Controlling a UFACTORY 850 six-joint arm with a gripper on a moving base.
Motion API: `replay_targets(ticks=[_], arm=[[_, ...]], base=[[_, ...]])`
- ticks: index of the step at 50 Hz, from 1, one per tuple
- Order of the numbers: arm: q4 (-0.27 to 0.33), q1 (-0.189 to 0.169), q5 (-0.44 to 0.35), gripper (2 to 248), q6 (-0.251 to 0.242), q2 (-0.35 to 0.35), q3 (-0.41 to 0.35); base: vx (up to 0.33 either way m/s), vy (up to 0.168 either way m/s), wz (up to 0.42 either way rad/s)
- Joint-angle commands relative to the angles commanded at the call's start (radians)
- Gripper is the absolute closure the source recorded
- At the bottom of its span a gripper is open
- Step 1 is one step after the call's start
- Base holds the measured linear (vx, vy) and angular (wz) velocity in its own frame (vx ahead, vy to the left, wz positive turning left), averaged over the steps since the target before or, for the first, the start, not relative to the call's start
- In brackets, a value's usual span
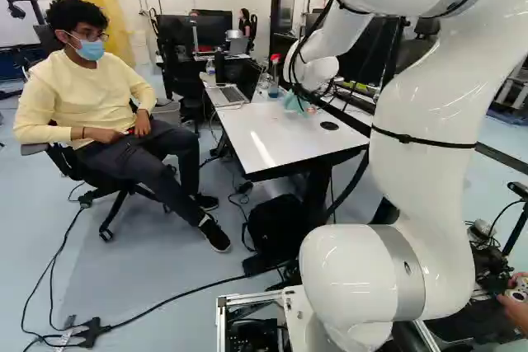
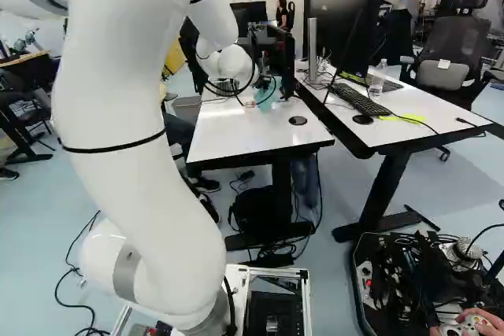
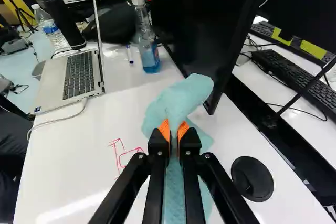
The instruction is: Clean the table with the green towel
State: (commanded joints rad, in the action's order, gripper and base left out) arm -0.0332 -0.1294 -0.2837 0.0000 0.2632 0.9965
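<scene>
Gripper (image 2: 266, 87): clamped on the green towel (image 3: 179, 98) between 2 orange pads (image 3: 164, 129)
Red drawing (image 3: 121, 156): on the table (image 3: 68, 150), near the towel

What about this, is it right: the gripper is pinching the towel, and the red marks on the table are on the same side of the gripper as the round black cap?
Not quite: the wrist view shows the red marks on the gripper's other side, toward the laptop, not the round black cap. The gripper is indeed pinching the towel.
</scene>
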Motion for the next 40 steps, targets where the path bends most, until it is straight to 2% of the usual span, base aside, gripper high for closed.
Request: replay_targets(ticks=[14,25,40], arm=[[0.000,0.005,-0.011,213,0.000,0.042,0.016],[0.000,0.010,-0.020,213,0.000,0.103,0.062],[0.000,0.014,0.029,213,0.000,0.183,0.133]], base=[[0.000,0.000,0.000],[0.000,0.000,0.000],[0.000,0.000,0.000]])
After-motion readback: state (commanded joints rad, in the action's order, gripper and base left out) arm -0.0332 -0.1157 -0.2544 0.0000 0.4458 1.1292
